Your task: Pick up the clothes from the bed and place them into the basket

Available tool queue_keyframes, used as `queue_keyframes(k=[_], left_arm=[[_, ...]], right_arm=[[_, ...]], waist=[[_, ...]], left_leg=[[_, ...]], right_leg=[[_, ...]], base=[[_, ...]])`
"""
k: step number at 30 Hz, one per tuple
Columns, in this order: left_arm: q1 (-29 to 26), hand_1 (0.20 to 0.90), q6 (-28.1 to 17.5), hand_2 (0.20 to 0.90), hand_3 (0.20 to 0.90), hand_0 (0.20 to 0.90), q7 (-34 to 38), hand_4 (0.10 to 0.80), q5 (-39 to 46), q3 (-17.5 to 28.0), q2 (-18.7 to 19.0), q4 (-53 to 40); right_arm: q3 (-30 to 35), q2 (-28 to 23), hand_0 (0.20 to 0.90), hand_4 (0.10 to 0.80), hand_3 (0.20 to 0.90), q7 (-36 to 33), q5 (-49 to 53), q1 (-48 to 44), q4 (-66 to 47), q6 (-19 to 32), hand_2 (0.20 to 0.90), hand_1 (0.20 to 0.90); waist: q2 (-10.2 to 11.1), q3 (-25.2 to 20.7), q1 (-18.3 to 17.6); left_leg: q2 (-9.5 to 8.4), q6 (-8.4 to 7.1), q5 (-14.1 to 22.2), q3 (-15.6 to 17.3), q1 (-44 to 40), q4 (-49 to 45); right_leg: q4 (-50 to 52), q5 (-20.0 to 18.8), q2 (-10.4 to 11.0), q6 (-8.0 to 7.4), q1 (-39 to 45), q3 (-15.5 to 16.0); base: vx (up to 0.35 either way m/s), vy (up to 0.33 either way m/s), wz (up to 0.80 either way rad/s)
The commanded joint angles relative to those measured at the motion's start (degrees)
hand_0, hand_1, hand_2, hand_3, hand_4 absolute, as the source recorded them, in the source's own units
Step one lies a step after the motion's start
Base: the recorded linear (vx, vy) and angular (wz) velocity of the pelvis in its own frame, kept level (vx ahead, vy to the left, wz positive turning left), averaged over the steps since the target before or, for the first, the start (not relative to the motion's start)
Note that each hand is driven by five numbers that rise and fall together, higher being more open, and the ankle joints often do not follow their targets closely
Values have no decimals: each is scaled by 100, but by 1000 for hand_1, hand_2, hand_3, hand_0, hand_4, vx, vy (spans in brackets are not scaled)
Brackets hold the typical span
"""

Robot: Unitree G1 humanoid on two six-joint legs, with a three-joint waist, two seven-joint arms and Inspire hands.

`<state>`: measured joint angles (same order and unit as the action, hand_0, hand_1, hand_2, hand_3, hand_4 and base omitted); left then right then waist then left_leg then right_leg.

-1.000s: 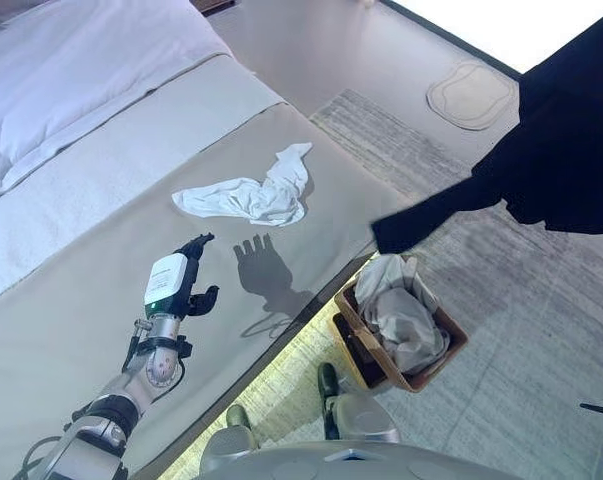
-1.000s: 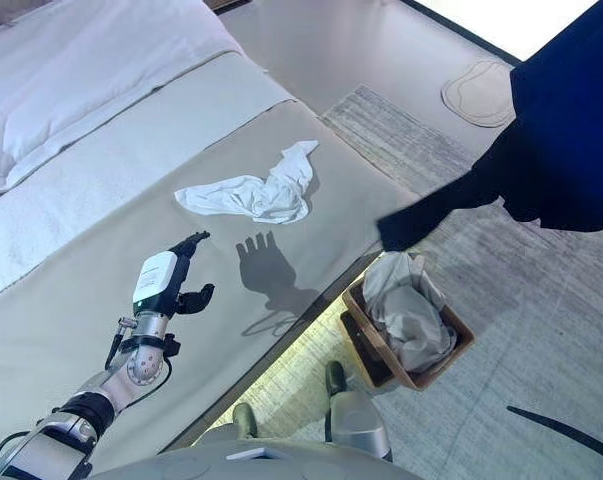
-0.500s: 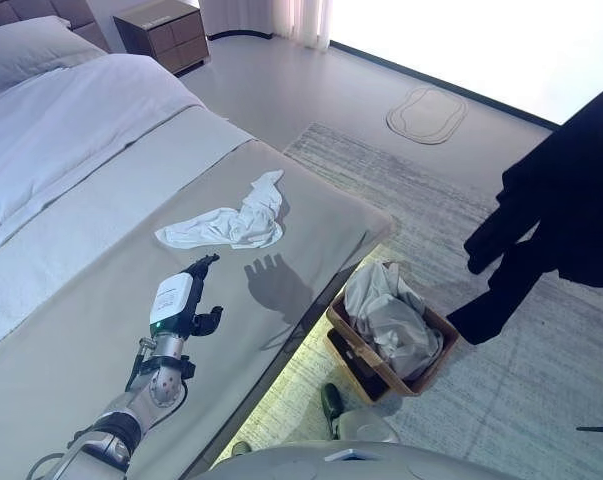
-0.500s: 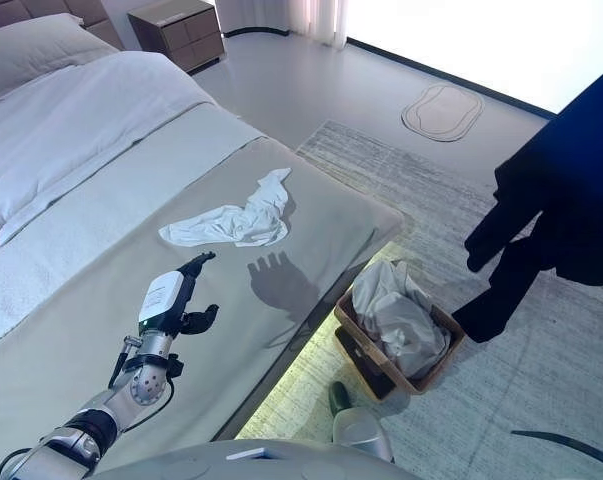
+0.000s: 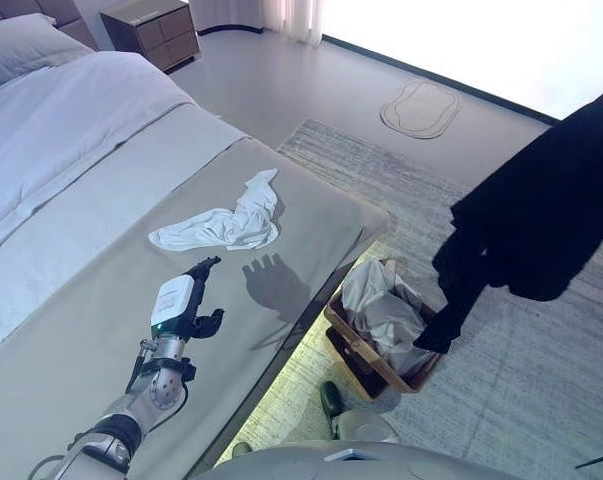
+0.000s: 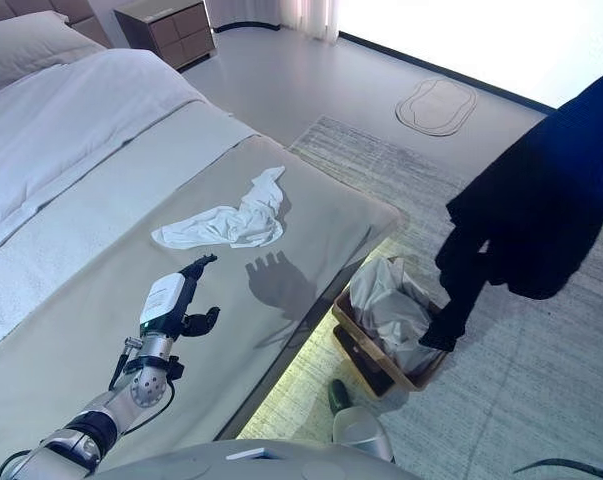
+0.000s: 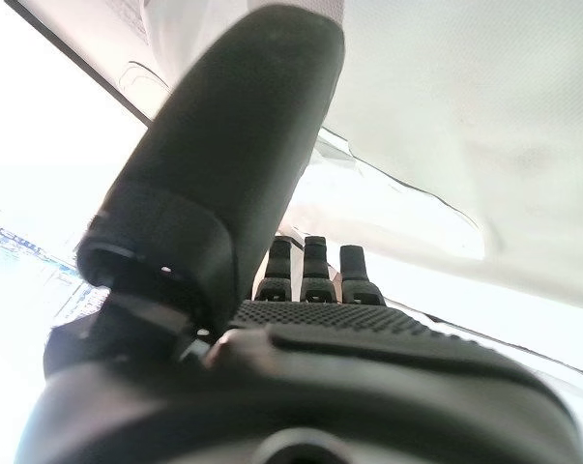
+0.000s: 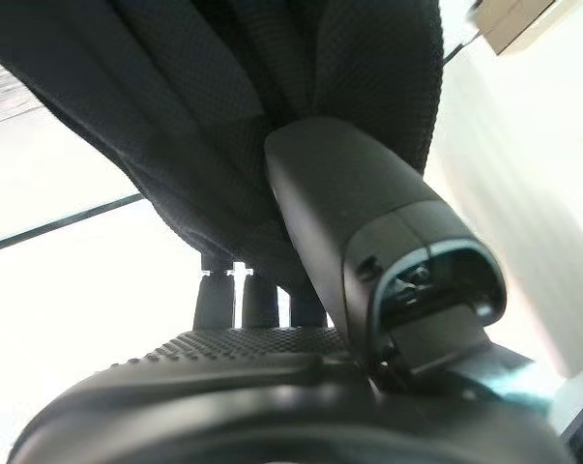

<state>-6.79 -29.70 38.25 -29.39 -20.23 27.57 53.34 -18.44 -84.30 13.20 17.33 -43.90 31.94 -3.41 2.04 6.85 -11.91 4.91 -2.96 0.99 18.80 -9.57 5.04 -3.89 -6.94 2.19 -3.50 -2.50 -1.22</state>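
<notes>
Partly done, by the look of it. Already in the basket [image 5: 373, 352], on the rug just off the bed's foot corner: pale crumpled laundry [image 5: 381, 310]. Held up over and to the far side of the basket: a black garment [image 5: 536, 215], its lowest tip hanging at the basket's rim, not yet released. Right hand [image 8: 272, 387] seen only in its own wrist view, thumb and fingers [image 8: 262, 302] closed on the black cloth draped over them. Left on the bed [image 5: 71, 330]: one white garment [image 5: 221, 225], lying crumpled near the foot end, well apart from the basket. Left hand [image 5: 186, 305] raised above the bed short of the white garment, fingers relaxed and apart, holding nothing (wrist view confirms an empty palm). Remaining, as judged: drop the black garment, then fetch the white one. Writing or labels: none legible anywhere.
</notes>
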Motion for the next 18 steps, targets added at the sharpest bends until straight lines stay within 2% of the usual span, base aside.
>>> queue_keyframes(k=[1,10,18], left_arm=[[-352,900,-410,900,900,900,211,800,-28,184,436,104],[-431,900,-365,900,900,900,183,800,3,201,372,24],[-513,900,-237,900,900,900,133,800,-8,314,333,-90]], right_arm=[[1063,59,300,100,200,-291,56,-254,19,395,300,300],[1636,513,300,100,200,-144,-76,520,-194,108,300,300],[2003,1760,300,100,200,-224,-837,1642,-475,-104,300,300]], waist=[[232,-500,5],[227,-455,34],[152,-357,83]], left_leg=[[27,81,221,-275,328,-411],[21,67,226,-270,348,-414],[20,92,215,-295,333,-375]], right_leg=[[933,731,92,-232,-42,153],[886,717,112,-245,-32,182],[891,735,128,-230,-23,228]], base=[[0,0,0],[-3,-1,0],[-16,-5,0]])
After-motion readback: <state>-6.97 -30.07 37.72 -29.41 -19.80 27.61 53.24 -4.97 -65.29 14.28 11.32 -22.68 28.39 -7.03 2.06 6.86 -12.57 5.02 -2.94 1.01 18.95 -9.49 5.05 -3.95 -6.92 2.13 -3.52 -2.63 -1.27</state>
